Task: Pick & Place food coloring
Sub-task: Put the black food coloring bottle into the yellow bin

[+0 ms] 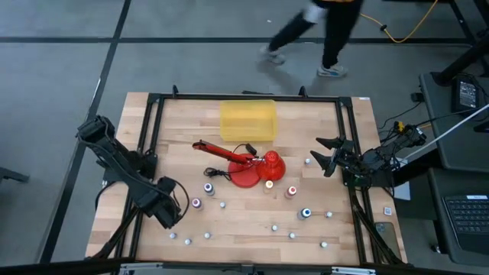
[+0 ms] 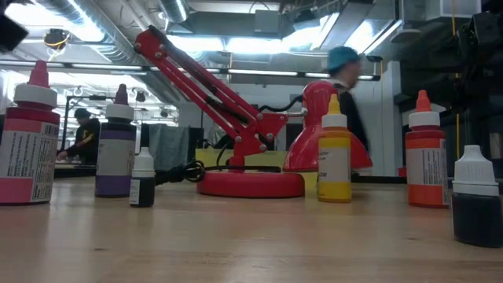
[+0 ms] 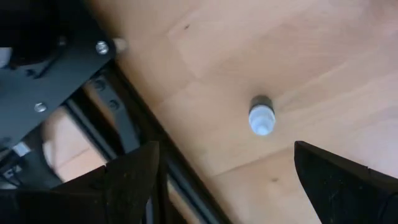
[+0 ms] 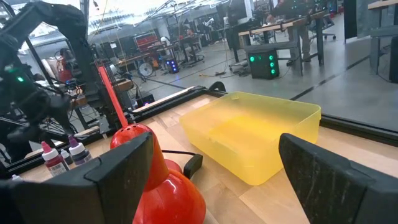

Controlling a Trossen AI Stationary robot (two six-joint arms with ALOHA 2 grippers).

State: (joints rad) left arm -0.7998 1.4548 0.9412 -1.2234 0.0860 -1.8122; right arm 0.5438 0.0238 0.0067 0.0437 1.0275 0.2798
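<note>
Across the wooden table (image 1: 244, 237), scattered food coloring bottles (image 2: 335, 157) near red desk lamp (image 1: 248, 164). Probably light, tippy, slick plastic — best pinched round the body. Left gripper (image 3: 227, 180) and right gripper (image 4: 214, 168) wide open, empty.

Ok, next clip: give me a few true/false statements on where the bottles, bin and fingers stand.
1. The yellow bin holds several bottles. False: it looks empty.
2. The left gripper has its fingers open with nothing between them. True.
3. The red lamp stands near the middle of the table. True.
4. The right gripper holds the yellow bottle. False: its fingers are open and empty; the bottle stands on the table.
5. The purple bottle lies on its side. False: it stands upright.
</note>
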